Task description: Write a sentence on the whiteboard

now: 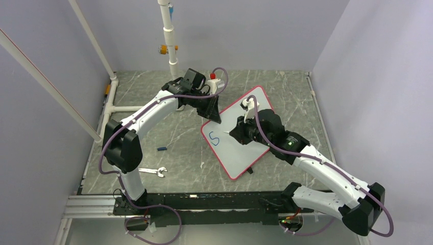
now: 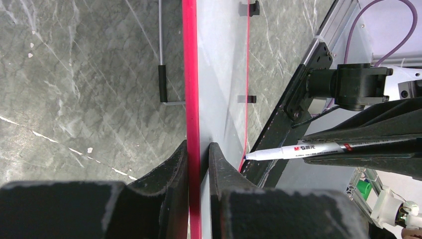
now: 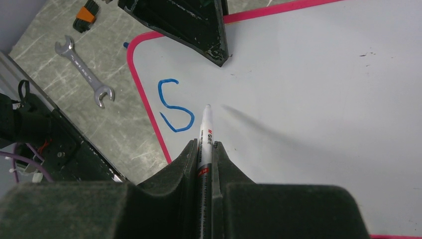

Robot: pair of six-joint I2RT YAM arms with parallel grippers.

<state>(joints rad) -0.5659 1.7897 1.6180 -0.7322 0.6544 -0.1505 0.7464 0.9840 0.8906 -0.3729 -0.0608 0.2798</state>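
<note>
In the top view the right gripper (image 1: 239, 131) covers the middle of the whiteboard (image 1: 232, 158), and the left gripper (image 1: 214, 115) hides a bit of its rim. From the left wrist the board shows nearly edge-on, so only a strip of its writing side can be seen. From the right wrist the board runs off the right and bottom edges. The back end of the marker (image 3: 205, 127) is buried in the right gripper. A blue bit (image 3: 125, 45) by the rim is too small to tell.

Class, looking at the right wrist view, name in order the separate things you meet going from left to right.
wrench → blue letter S → marker
</note>
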